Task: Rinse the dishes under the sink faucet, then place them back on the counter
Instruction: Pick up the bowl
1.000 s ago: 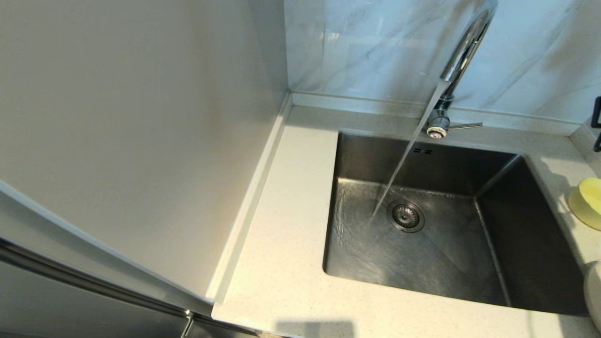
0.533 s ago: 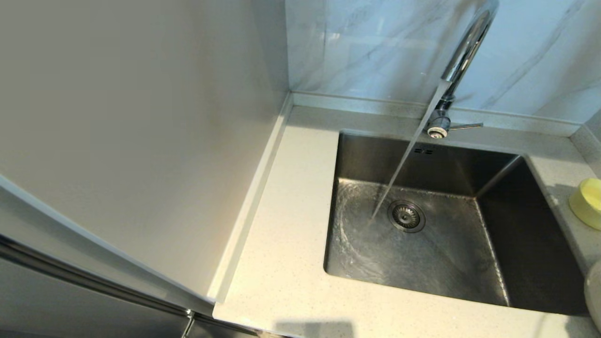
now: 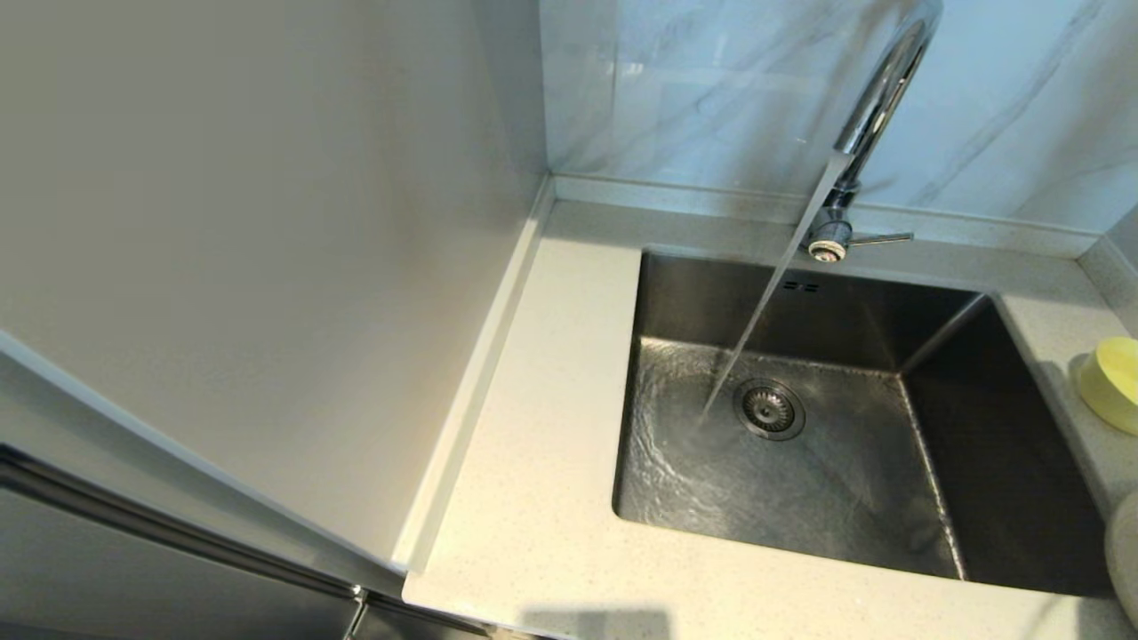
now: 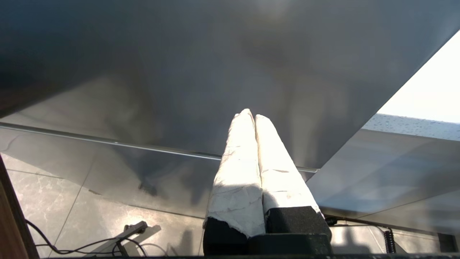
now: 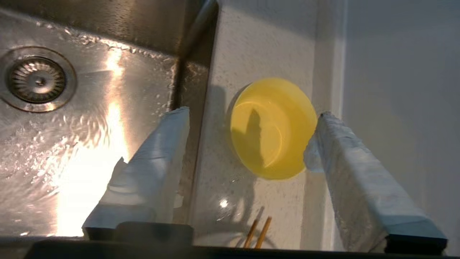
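Observation:
Water runs from the chrome sink faucet into the steel sink, landing left of the drain strainer. The pale yellow bowl stands on the counter right of the sink. In the right wrist view my right gripper hangs open above the bowl, with nothing between its fingers. Two brown chopsticks show only their tips on the counter. A sliver of the white plate peeks in at the head view's right edge. My left gripper is shut and parked low beside a grey cabinet.
The marble wall and a low stone rim close the back of the counter. A tall pale panel blocks the left side. The faucet's lever points right. A wide strip of counter lies left of the sink.
The dark tip of my right gripper has gone from the head view's right edge. The yellow bowl has settled flat on the counter. Water keeps running.

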Controlling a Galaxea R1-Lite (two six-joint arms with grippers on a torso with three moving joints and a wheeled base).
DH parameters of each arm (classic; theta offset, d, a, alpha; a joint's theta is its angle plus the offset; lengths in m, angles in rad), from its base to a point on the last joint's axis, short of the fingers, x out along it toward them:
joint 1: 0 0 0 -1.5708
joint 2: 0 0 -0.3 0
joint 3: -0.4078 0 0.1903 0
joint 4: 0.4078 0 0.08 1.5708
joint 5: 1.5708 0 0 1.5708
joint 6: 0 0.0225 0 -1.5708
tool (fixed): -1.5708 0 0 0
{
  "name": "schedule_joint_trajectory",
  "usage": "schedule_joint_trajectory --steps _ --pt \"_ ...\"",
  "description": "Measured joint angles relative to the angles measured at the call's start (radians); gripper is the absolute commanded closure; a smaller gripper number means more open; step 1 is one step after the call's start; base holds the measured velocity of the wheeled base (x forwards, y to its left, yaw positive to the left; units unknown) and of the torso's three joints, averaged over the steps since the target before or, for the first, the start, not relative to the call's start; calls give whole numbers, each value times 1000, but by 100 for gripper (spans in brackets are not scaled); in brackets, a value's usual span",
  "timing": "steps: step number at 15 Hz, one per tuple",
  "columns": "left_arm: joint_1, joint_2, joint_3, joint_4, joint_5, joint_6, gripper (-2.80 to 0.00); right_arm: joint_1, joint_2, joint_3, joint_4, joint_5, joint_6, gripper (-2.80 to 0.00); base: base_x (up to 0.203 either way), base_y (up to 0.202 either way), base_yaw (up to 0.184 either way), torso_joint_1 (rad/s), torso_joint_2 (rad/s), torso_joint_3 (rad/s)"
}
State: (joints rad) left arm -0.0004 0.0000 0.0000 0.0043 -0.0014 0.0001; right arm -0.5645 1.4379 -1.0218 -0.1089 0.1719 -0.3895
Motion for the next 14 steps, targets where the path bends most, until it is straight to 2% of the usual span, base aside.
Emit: schedule_joint_trajectory --steps 2,5,9,11,13,14 --pt "0 0 0 0 0 0 0 3 16 10 3 -18 -14 -280 0 0 0 0 0 0" --pt "0 0 0 0 0 0 0 6 70 -88 125 -109 -15 -280 0 0 0 0 0 0" --pt "0 0 0 0 0 0 0 5 184 -393 403 -130 -9 -280 0 0 0 0 0 0" --pt "0 0 0 0 0 0 0 5 273 -565 577 -128 26 -280 0 0 0 0 0 0" --pt "0 0 0 0 0 0 0 6 347 -638 703 -124 81 -280 0 0 0 0 0 0" --pt "0 0 0 0 0 0 0 8 373 -646 722 -123 115 -280 0 0 0 0 0 0"
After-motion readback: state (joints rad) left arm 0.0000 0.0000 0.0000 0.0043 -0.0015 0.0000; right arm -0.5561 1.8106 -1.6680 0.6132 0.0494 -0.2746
